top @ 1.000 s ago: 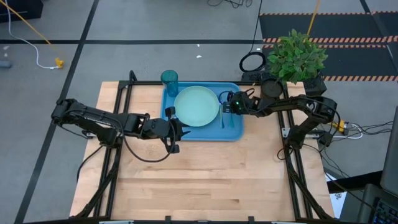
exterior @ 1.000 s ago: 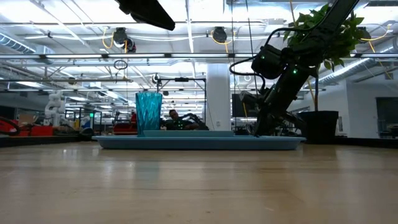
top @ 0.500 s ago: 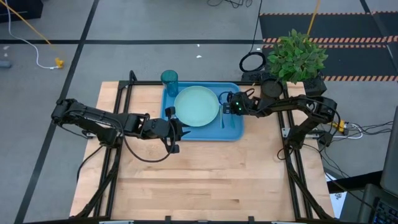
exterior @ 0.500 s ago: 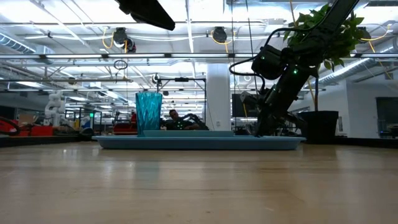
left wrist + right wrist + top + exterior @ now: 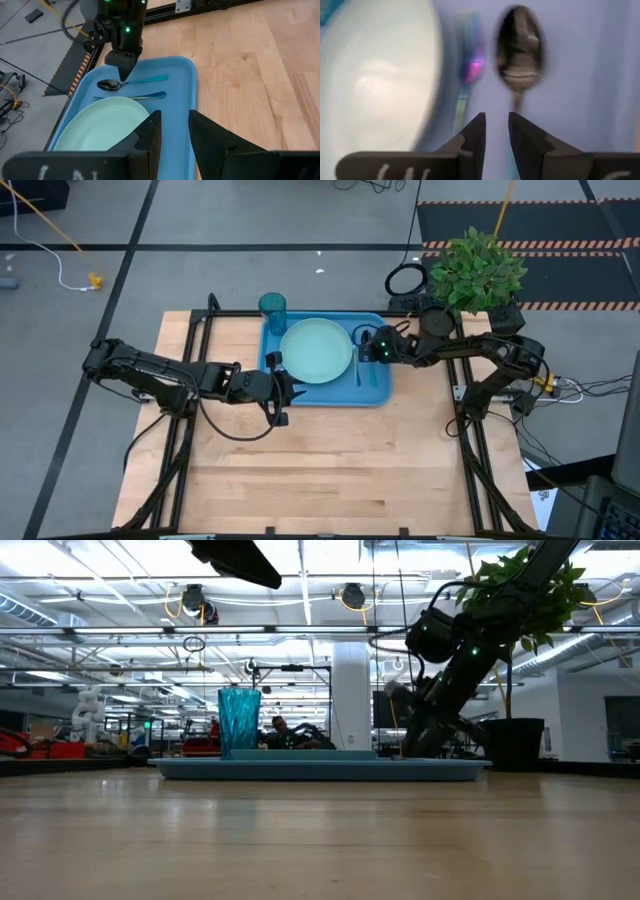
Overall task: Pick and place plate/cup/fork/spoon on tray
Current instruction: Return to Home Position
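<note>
Flanking tray (image 5: 377,394): potted plant (image 5: 476,272)

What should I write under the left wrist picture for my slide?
Right gripper poised over the spoon lying beside the fork and plate on the blue tray.

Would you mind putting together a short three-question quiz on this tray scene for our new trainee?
1. True or false: the cup stands on the wooden table, off the tray.
2. Which lies closer to the plate: A) the spoon or B) the fork?
3. Fill in: the right hand hovers just above the ____, its fingers slightly apart and holding nothing.

The left hand waits at the tray's left edge.

Key:
1. False; the cup stands in the tray's far left corner.
2. B; the fork lies between plate and spoon.
3. Spoon.
</note>
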Controlling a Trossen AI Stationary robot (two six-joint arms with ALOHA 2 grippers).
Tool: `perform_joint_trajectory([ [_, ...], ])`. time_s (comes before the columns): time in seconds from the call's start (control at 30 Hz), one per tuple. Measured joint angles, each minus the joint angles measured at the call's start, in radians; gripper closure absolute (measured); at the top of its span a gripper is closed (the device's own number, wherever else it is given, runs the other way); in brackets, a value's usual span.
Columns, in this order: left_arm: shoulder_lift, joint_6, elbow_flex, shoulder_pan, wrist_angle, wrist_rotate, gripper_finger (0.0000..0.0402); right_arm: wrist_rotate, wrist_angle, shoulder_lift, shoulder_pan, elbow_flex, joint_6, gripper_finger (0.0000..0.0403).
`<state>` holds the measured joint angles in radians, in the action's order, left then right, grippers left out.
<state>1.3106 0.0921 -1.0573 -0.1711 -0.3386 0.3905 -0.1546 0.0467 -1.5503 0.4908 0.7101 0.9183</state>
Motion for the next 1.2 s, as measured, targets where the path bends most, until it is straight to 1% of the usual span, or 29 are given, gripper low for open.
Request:
perform_joint_trajectory([
  [0.17,0.0,0.006,0.0,0.0,0.0,0.0,0.03,0.098,0.026,0.089,-0.012,0.0,-0.117,0.0328],
  [0.3,0.0,0.014,0.0,0.0,-0.001,0.0,0.03,0.203,0.036,0.179,-0.051,0.0,-0.289,0.0328],
  [0.37,0.0,0.028,0.0,-0.005,-0.002,0.0,0.03,0.237,0.016,0.223,-0.077,0.0,-0.366,0.0328],
  [0.53,-0.045,0.017,-0.001,-0.032,-0.013,0.0,0.03,0.236,-0.018,0.322,-0.188,0.0,-0.54,0.0335],
  [0.63,-0.075,-0.022,0.0,-0.053,-0.082,0.0,0.03,0.236,-0.017,0.374,-0.265,-0.013,-0.633,0.0357],
  [0.73,-0.113,-0.086,0.0,-0.074,-0.159,0.008,0.03,0.236,-0.008,0.428,-0.333,-0.04,-0.697,0.0391],
  [0.83,-0.136,-0.155,0.037,-0.103,-0.166,0.011,0.03,0.235,0.015,0.48,-0.388,-0.079,-0.731,0.0397],
  [0.93,-0.155,-0.211,0.109,-0.143,-0.124,0.038,0.03,0.235,0.069,0.521,-0.426,-0.135,-0.741,0.0398],
  [1.03,-0.17,-0.253,0.186,-0.181,-0.065,0.091,0.03,0.234,0.133,0.547,-0.457,-0.202,-0.757,0.0401],
  [1.1,-0.173,-0.275,0.23,-0.199,-0.023,0.127,0.03,0.234,0.194,0.56,-0.479,-0.248,-0.809,0.0402],
  [1.2,-0.182,-0.283,0.293,-0.215,0.051,0.16,0.03,0.234,0.317,0.572,-0.516,-0.337,-0.929,0.0402],
])
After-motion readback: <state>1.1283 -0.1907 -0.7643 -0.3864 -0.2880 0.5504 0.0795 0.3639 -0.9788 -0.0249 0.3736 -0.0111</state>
